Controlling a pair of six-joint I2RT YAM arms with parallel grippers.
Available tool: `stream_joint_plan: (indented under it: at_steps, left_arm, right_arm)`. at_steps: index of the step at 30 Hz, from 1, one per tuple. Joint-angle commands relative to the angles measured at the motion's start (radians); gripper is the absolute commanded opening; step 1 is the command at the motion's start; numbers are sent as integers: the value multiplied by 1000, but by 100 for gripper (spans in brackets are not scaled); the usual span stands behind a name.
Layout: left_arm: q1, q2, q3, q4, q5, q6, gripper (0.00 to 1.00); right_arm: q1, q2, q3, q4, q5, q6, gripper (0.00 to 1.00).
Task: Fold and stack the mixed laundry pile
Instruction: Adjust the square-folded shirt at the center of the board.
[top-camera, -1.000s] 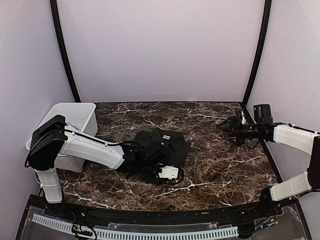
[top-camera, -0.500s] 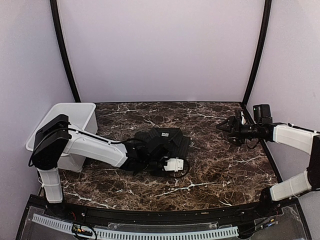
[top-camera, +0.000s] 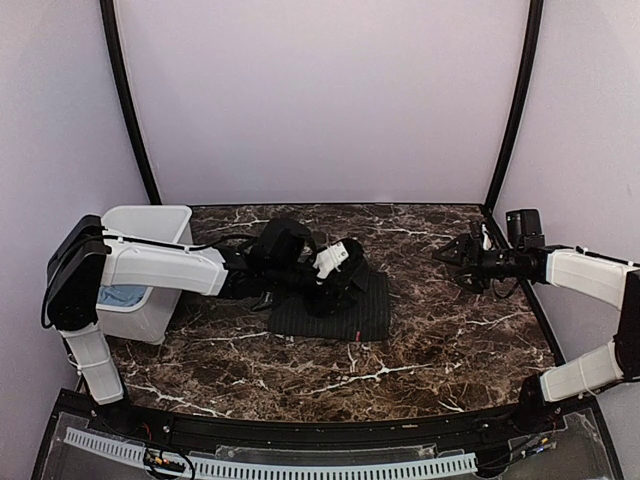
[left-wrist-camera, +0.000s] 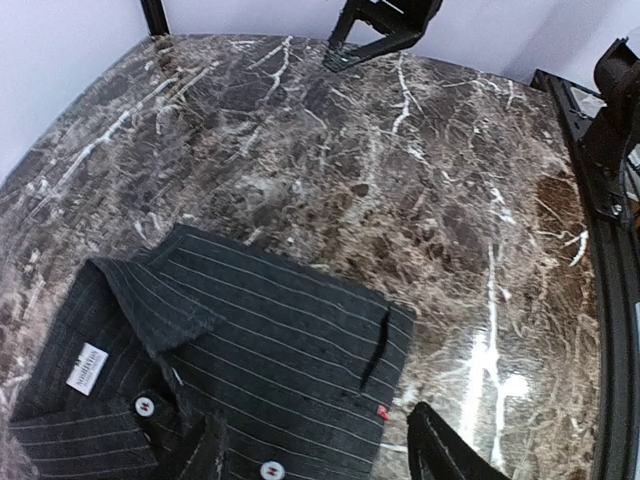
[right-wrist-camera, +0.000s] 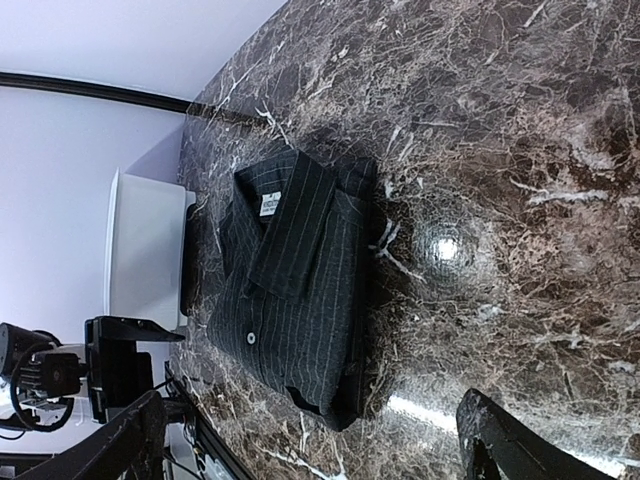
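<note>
- Shirt first: the black pinstriped shirt (top-camera: 340, 312) lies folded into a flat rectangle on the dark marble table (top-camera: 450, 340), a little left of the middle.
- It is near the white plastic bin (top-camera: 150, 214) but does not touch it.
- In the left wrist view its collar (left-wrist-camera: 150, 300) is turned up, with a white label (left-wrist-camera: 87, 368) inside and white buttons (left-wrist-camera: 268, 468) down the front.
- A light blue fabric (top-camera: 122, 296) shows inside the bin at its near end. I cannot tell which kind of garment it is.
- The left arm reaches across from the bin side, and the left gripper (left-wrist-camera: 322, 455) is over the far part of the shirt.
- Its two fingers stand apart with no cloth between them. Whether the tips touch the shirt I cannot tell.
- The right gripper (top-camera: 448, 254) hangs above the right side of the table, well apart from the shirt and pointing toward it.
- Its fingers are spread wide and hold nothing.
</note>
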Motion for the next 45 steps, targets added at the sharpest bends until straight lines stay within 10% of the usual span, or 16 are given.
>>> stream_joint_plan:
  at_steps: [1, 15, 27, 45]
  left_arm:
    - [-1, -106, -63, -14, 51, -93, 63]
    - [136, -32, -69, -205, -220, -554, 55]
    - [332, -42, -59, -230, -189, -616, 38]
    - [390, 141, 99, -229, -57, -628, 48]
  right_arm:
    - [6, -18, 2, -18, 1, -28, 97]
    - [230, 114, 48, 43, 88, -29, 76]
    - [249, 414, 195, 119, 119, -82, 44]
    - [287, 691, 437, 54, 88, -130, 48]
